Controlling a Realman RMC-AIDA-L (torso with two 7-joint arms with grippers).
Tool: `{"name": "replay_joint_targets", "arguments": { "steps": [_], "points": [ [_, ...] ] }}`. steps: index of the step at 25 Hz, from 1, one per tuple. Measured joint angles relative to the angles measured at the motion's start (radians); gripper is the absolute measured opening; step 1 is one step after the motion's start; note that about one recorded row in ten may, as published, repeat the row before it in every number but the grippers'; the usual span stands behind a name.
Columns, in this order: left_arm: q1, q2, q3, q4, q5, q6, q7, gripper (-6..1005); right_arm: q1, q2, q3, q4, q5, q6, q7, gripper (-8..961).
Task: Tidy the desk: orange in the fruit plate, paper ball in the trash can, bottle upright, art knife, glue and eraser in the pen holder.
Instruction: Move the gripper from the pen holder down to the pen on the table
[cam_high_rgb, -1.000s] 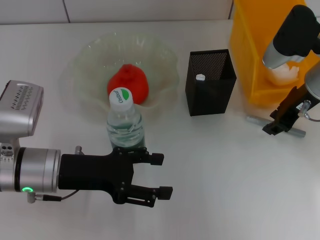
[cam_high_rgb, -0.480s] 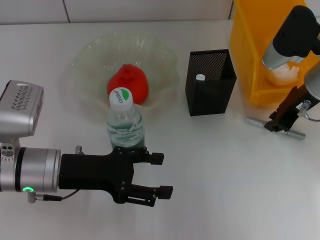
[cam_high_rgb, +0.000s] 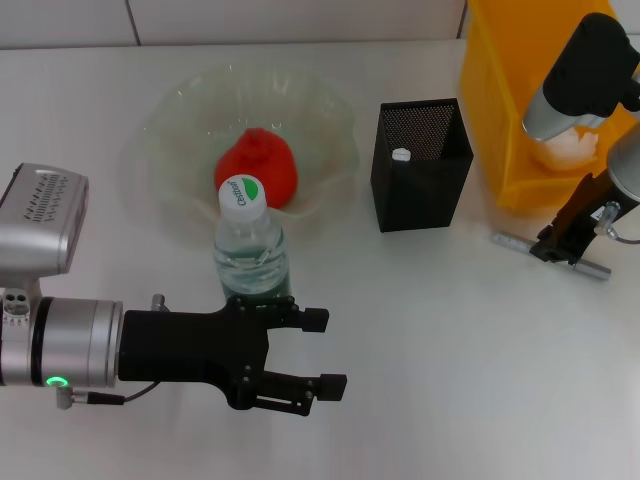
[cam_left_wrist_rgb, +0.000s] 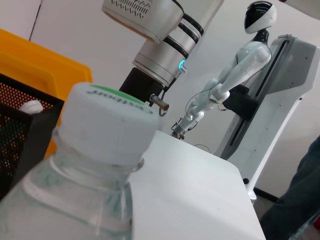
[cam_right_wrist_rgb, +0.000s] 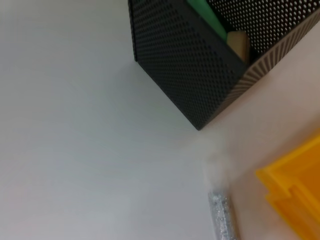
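Observation:
The orange (cam_high_rgb: 257, 167) lies in the glass fruit plate (cam_high_rgb: 330, 100). The bottle (cam_high_rgb: 248, 250) stands upright in front of the plate, its cap (cam_left_wrist_rgb: 107, 122) close in the left wrist view. My left gripper (cam_high_rgb: 322, 351) is open just in front and to the right of the bottle, holding nothing. The black mesh pen holder (cam_high_rgb: 420, 170) holds a white-capped glue (cam_high_rgb: 401, 155) and a tan eraser (cam_right_wrist_rgb: 237, 42). The silver art knife (cam_high_rgb: 515, 242) lies on the table by the trash can, under my right gripper (cam_high_rgb: 562, 240). A white paper ball (cam_high_rgb: 565, 150) sits in the yellow trash can (cam_high_rgb: 500, 100).
The pen holder (cam_right_wrist_rgb: 190, 75) stands between the fruit plate and the trash can (cam_right_wrist_rgb: 295, 200), with the knife (cam_right_wrist_rgb: 222, 215) near its corner. Bare white table stretches in front of the pen holder and right of my left gripper.
My right gripper has not moved but is closing over the art knife, which stays on the table. The left arm and bottle have not moved.

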Motion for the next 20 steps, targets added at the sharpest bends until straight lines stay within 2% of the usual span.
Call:
{"name": "replay_joint_targets", "arguments": {
  "steps": [11,20],
  "points": [
    [0.0,0.0,0.0,-0.001,-0.001,0.001,0.0,870,0.0,0.001,0.001,0.004,0.0,-0.006,0.0,148],
    [0.0,0.0,0.0,-0.002,-0.001,0.002,0.0,870,-0.013,0.004,0.021,-0.029,0.011,-0.038,-0.028,55]
  ]
}}
